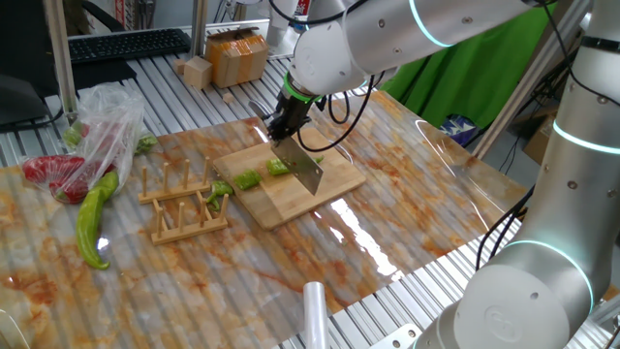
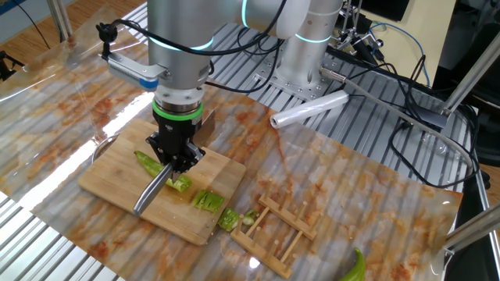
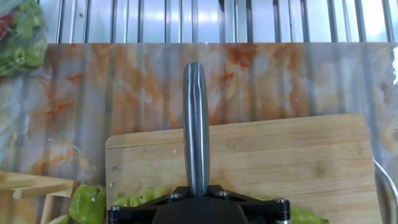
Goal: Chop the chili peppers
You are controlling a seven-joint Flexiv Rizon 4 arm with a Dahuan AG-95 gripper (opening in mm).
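The gripper (image 2: 175, 158), clamped tight on the knife (image 1: 306, 171), should press its blade straight down through the chili (image 2: 150, 162) on the cutting board (image 2: 117, 181), avoiding sideways drag

2 opposed table cameras, 1 downward hand camera

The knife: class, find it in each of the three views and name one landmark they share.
One fixed view: knife, centre, blade down on the cutting board.
The other fixed view: knife, left of centre, slanting down-left.
Hand view: knife, centre, seen from above, running up the frame.
Shared landmark: the cutting board.
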